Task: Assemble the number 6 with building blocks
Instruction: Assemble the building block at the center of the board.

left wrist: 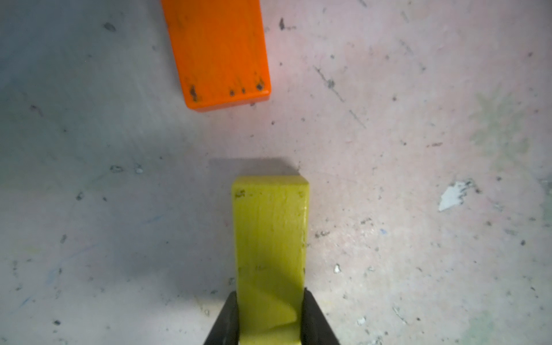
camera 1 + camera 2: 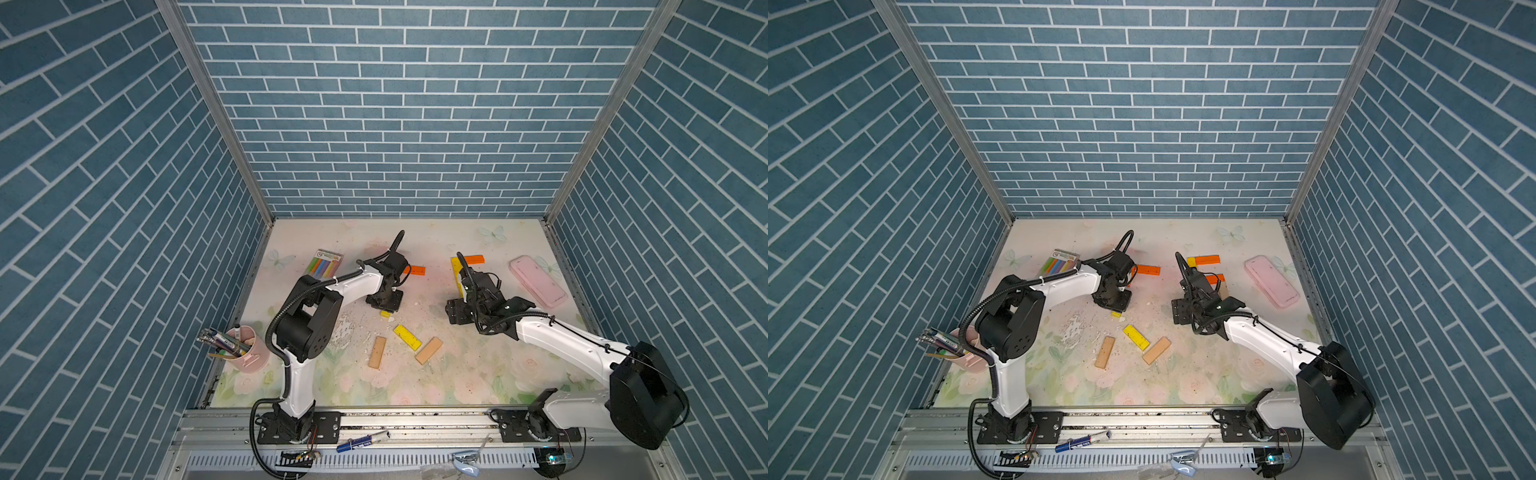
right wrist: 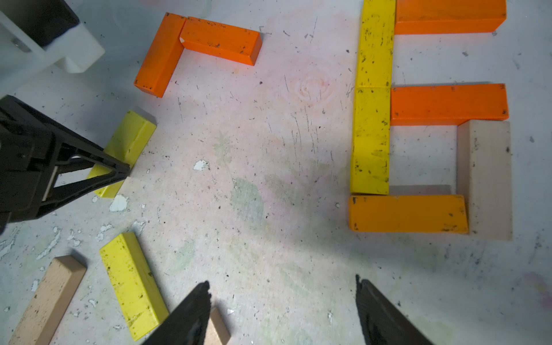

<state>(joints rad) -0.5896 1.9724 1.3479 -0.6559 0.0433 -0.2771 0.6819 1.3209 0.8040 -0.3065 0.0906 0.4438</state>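
My left gripper [image 1: 270, 298] is shut on a yellow block [image 1: 270, 239], its black fingers [image 1: 227, 322] pressed on both long sides. The block sits low at the table, near an L of two orange blocks [image 3: 191, 47]. In both top views only the yellow end [image 2: 385, 314] shows under the left gripper [image 2: 384, 301]. A figure of yellow [image 3: 372, 98], orange [image 3: 448, 104] and tan [image 3: 487, 179] blocks lies in the right wrist view. My right gripper [image 3: 282, 283] is open over bare table beside it, holding nothing. A loose yellow block [image 2: 407, 336] and two tan blocks [image 2: 377, 352] lie nearer the front.
A pink rounded case [image 2: 538, 281] lies at the right. At the back left is a clear pack of pastel sticks [image 2: 324, 264]. A pink cup of pens [image 2: 245, 349] stands at the left edge. Blue brick walls close in three sides.
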